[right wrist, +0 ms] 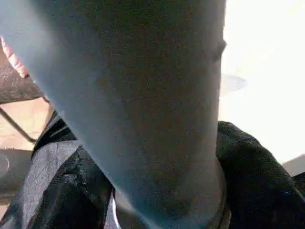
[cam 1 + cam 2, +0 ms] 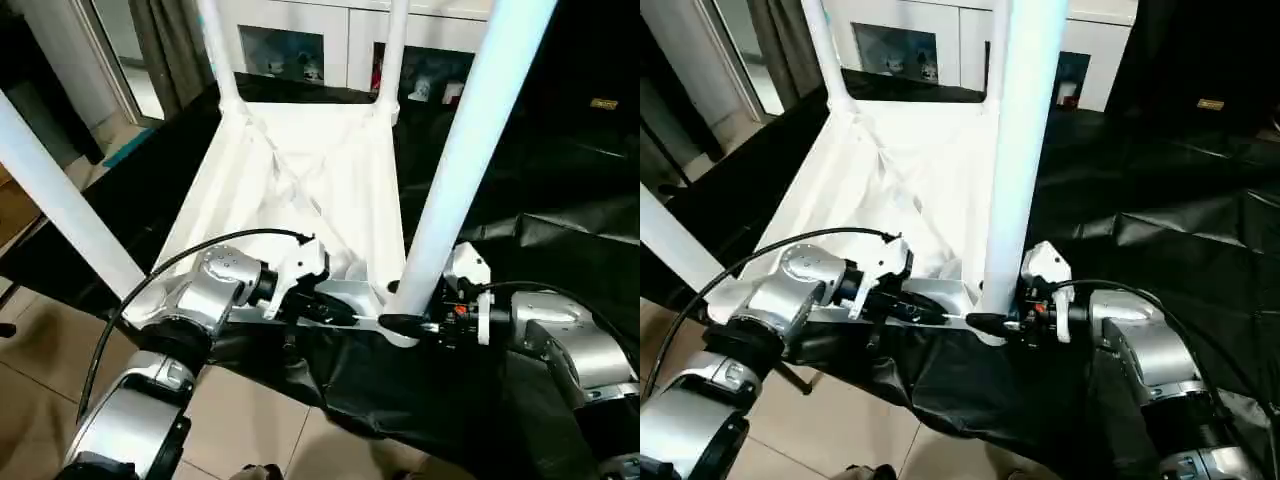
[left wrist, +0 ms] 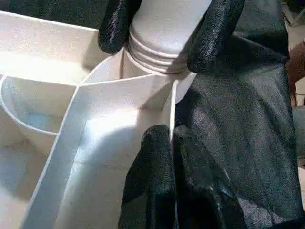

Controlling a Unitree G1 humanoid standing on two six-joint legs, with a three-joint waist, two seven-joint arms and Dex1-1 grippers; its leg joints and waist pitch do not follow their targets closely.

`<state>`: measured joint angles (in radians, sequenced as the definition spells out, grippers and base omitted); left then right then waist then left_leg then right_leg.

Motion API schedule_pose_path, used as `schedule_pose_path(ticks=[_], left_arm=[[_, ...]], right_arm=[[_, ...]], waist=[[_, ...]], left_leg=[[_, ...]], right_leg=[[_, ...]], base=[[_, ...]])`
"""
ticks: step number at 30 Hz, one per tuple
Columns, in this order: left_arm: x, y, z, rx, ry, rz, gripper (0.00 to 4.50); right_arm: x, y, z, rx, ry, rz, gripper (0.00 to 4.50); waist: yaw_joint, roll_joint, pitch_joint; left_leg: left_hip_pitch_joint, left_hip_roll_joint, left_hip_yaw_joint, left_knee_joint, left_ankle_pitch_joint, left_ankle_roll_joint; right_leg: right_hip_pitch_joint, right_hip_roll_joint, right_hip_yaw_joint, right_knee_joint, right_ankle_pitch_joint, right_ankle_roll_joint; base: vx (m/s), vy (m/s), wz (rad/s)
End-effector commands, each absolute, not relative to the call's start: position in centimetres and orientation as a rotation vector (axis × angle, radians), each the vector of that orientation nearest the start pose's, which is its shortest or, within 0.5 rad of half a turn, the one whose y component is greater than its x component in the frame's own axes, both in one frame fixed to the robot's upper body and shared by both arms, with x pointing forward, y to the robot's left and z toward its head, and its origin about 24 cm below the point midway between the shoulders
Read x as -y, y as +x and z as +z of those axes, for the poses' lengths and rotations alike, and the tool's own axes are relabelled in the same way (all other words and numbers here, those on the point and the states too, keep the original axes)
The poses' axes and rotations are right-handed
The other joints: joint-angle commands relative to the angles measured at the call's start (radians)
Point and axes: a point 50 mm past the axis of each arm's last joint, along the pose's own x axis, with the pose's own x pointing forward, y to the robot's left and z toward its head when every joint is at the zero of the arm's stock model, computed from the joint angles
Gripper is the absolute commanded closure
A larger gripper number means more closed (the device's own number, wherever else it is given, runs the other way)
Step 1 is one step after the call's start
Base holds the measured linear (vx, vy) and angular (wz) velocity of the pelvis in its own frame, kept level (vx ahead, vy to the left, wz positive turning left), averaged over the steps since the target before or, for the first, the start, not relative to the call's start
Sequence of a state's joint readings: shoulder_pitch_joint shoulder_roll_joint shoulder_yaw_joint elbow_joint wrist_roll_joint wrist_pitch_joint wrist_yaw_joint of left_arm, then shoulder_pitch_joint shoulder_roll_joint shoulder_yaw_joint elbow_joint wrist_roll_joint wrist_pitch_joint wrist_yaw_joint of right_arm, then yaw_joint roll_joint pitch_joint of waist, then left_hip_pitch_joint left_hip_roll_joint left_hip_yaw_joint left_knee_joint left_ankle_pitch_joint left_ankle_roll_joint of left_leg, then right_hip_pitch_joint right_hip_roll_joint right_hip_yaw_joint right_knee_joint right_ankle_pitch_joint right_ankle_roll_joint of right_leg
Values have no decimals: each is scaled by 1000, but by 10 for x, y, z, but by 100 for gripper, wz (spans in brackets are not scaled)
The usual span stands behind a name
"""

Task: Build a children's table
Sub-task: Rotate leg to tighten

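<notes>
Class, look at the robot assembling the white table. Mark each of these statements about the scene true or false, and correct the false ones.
1. The tabletop lies underside up. True.
2. The left gripper is wide open. False: it is pinched shut on the tabletop's rim.
3. The right gripper has a finger on each side of the near right leg. True.
4. The table rests on bare wood. False: it lies on a black sheet.

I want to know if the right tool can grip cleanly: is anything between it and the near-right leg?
Nothing visible is. The right tool already straddles the base of the near-right leg, its black fingers on both sides just above the corner socket.
</notes>
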<state>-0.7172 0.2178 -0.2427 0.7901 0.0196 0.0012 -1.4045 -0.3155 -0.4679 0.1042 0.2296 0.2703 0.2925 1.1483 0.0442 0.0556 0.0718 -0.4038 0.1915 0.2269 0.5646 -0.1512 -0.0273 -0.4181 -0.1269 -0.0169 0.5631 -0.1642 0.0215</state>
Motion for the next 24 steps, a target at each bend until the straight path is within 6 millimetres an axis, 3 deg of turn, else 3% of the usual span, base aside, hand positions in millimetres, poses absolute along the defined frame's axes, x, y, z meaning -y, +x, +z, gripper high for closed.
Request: schedule_pose_path(ticks=[1, 4, 6, 7, 9, 10, 11, 12, 13, 15, 18, 20, 22, 24], left_arm=[[-84, 319, 57, -361, 236, -1594, 450], [-77, 323, 58, -334, 217, -1533, 450], [-67, 330, 60, -303, 214, -1435, 450], [-66, 331, 60, -303, 214, -1433, 450], [-61, 334, 60, -294, 216, -1374, 450], [-49, 341, 61, -278, 210, -1260, 450], [-46, 343, 62, -273, 209, -1226, 450], [-40, 345, 63, -262, 213, -1187, 450], [-34, 347, 64, -246, 216, -1133, 450], [-31, 348, 65, -241, 209, -1112, 450], [-21, 344, 66, -234, 191, -1148, 450], [-20, 341, 65, -231, 201, -1191, 450], [-22, 340, 65, -230, 203, -1221, 450], [-27, 339, 64, -237, 213, -1264, 450]], right_arm=[[166, 277, 59, -317, -33, 1166, 181], [161, 285, 52, -284, -15, 1030, 183], [154, 291, 44, -274, -9, 903, 184], [154, 291, 44, -274, -9, 900, 184], [148, 294, 40, -281, 5, 837, 184], [136, 298, 35, -280, 35, 739, 185], [132, 300, 34, -281, 43, 713, 185], [126, 301, 30, -303, 48, 672, 185], [118, 303, 26, -331, 37, 616, 185], [113, 304, 24, -341, 37, 590, 185], [98, 305, 26, -311, 43, 600, 185], [94, 305, 31, -282, 127, 644, 185], [95, 305, 35, -269, 159, 674, 129], [100, 304, 41, -258, 147, 725, 110]], waist=[[-1, -25, -61], [-6, -23, -57], [-19, -22, -52], [-24, -24, -49], [-27, -22, -47], [-33, -23, -46], [-36, -25, -47], [-38, -22, -47], [-42, -17, -43], [-46, -21, -44], [-47, -18, -44], [-47, -20, -44], [-47, -19, -44], [-46, -19, -45]], left_leg=[[29, 32, -15, -60, -233, 109], [29, 32, -16, -65, -265, 89], [25, 28, -21, -72, -319, 55], [31, 27, -23, -75, -359, 36], [34, 26, -23, -76, -384, 25], [35, 24, -23, -77, -400, 13], [34, 22, -27, -79, -403, 5], [32, 22, -29, -80, -399, 3], [35, 21, -28, -81, -416, 3], [34, 19, -30, -81, -427, 3], [33, 19, -31, -83, -434, 10], [32, 20, -31, -84, -437, 18], [31, 21, -30, -85, -433, 22], [29, 22, -30, -86, -421, 26]], right_leg=[[39, -5, 2, -49, -172, -257], [34, -4, 3, -54, -225, -246], [32, -6, 2, -63, -308, -218], [26, -5, 2, -71, -365, -197], [22, -4, 4, -76, -395, -184], [18, -3, 6, -81, -415, -167], [21, -4, 3, -82, -440, -152], [22, -4, 2, -81, -439, -148], [15, -1, 2, -87, -451, -140], [17, -1, 1, -89, -465, -131], [13, -2, 2, -94, -488, -111], [14, -1, 2, -95, -479, -108], [15, -1, 3, -93, -458, -114], [18, -1, 3, -90, -437, -120]], base=[[0, 0, 0], [0, 0, 0], [0, 0, 0], [0, 0, 0], [0, 0, 0], [0, 0, 0], [0, 0, 0], [0, 0, 0], [0, 0, 0], [0, 0, 0], [0, 0, 0], [0, 0, 0], [0, 0, 0], [0, 0, 0]])
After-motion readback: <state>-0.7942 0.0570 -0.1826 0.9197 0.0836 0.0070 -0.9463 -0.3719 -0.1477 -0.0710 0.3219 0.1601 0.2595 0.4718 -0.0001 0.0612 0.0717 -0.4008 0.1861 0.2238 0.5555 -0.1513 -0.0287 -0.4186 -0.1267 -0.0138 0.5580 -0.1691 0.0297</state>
